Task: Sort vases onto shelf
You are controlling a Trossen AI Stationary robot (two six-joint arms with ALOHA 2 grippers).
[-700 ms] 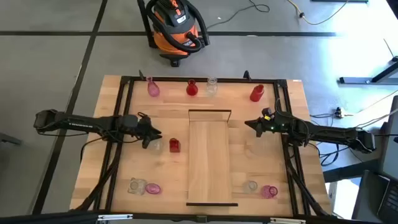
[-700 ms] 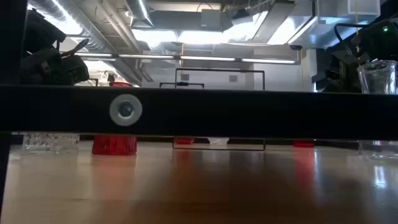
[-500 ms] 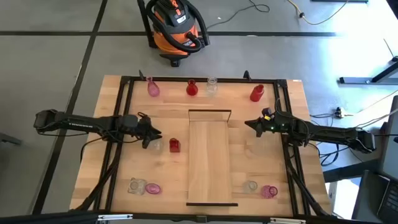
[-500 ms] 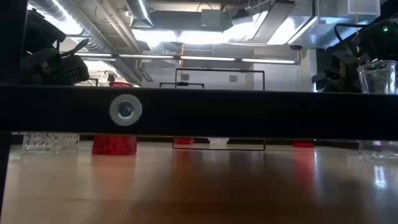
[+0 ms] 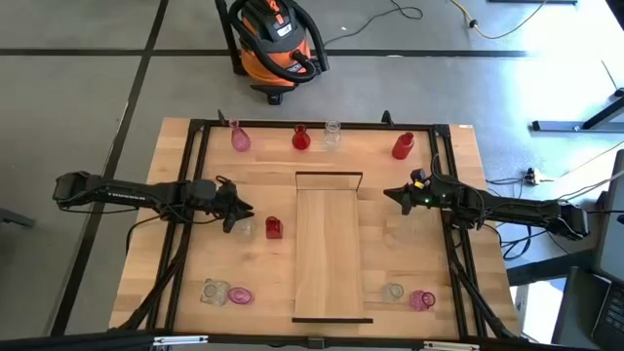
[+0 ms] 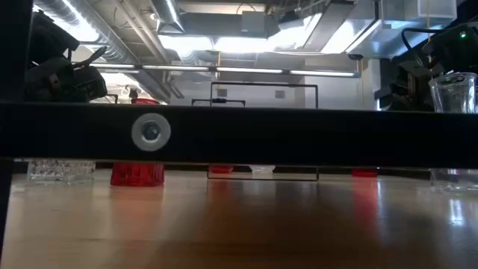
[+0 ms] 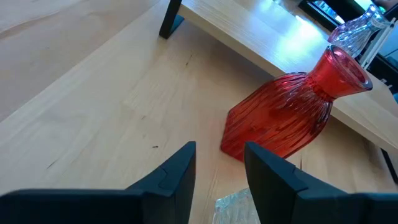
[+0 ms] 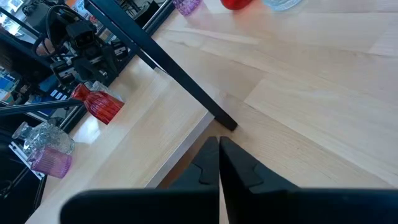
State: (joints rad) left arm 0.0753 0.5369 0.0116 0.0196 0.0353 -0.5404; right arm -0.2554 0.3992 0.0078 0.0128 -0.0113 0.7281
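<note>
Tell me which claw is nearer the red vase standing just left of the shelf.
Left. The left claw sits just beside the red vase; the right claw waits across the shelf.

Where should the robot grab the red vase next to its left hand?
Probably around the ribbed body of the red vase, not its thin neck. The vase stands upright beside the shelf, so the open left gripper, already facing it, could come in level from the side away from the shelf.

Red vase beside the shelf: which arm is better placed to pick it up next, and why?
Probably the left. The left gripper is open right beside the red vase; the right gripper is shut, across the shelf.
</note>
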